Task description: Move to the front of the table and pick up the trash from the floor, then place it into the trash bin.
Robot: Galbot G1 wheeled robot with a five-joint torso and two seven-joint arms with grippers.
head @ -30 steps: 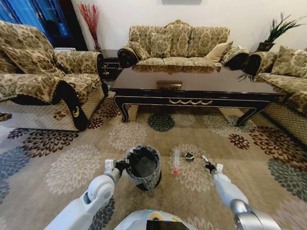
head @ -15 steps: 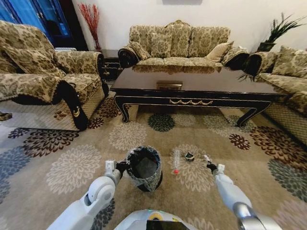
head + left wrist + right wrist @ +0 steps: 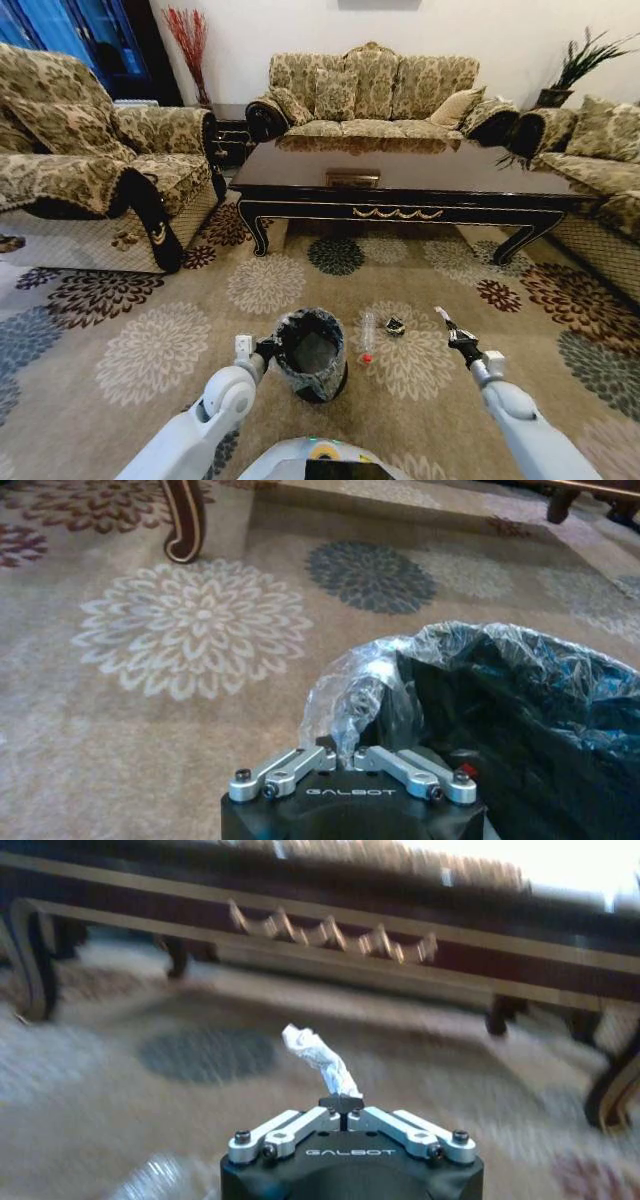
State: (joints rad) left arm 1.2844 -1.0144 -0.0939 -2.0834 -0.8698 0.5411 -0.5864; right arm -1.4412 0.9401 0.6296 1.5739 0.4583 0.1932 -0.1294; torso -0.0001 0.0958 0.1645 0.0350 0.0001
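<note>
- Head view: the right gripper [image 3: 447, 329] hangs above the flowered carpet [image 3: 150, 350], well right of the small round black trash bin lined with a crinkled grey bag [image 3: 313, 352], and carries a twisted scrap of crumpled white paper [image 3: 441, 316]. The small clear bottle with a red cap [image 3: 368, 334] and a tiny dark wrapper [image 3: 395, 326] lie on the floor between bin and gripper, in front of the large glossy dark-brown coffee table [image 3: 400, 180]. To do the drop well, I judge the paper should travel leftward over the bottle and release only once above the bin's mouth.
- Left wrist view: the left gripper [image 3: 350, 761] is closed together on the bag's folded rim [image 3: 352, 705], steadying the bin; it should hold firm so the bin does not tip.
- Right wrist view: the right gripper's jaws are pinched tight on the base of the white paper, which stands up from the tips; the grip is thin, so slow motion looks wise.
</note>
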